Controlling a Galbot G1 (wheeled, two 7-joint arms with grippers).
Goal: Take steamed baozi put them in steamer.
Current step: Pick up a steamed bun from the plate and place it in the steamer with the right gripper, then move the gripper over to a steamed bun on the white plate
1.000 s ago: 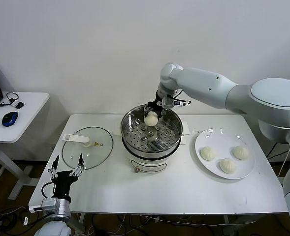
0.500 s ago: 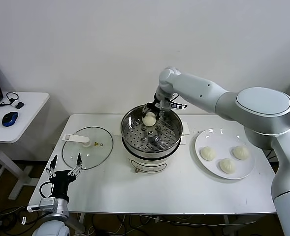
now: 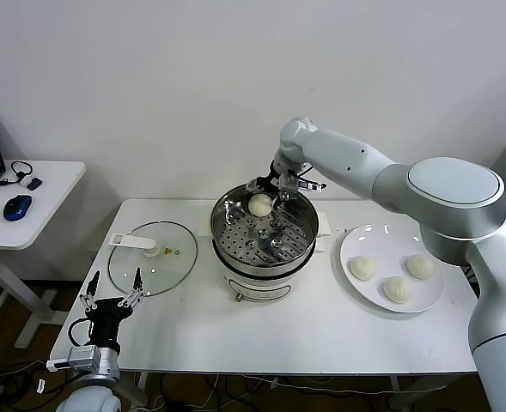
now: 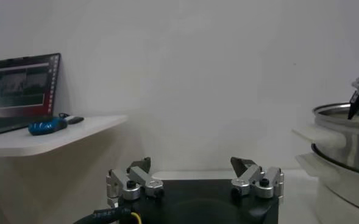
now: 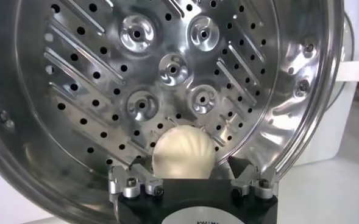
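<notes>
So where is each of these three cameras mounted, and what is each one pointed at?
Head view: on the robot's head, looking down at the table; both arms show, the right gripper over the steamer.
Left wrist view: on the left arm, facing the wall; its left gripper shows with jaws apart.
Right wrist view: on the right arm, looking into the steamer at a baozi between its open jaws.
All three show the steamer.

We see cream-white baozi (image 3: pixel 260 204), shiny steel steamer (image 3: pixel 235 225) with dotted perforations, white plate (image 3: pixel 431 299), white surface (image 3: pixel 321 335).
</notes>
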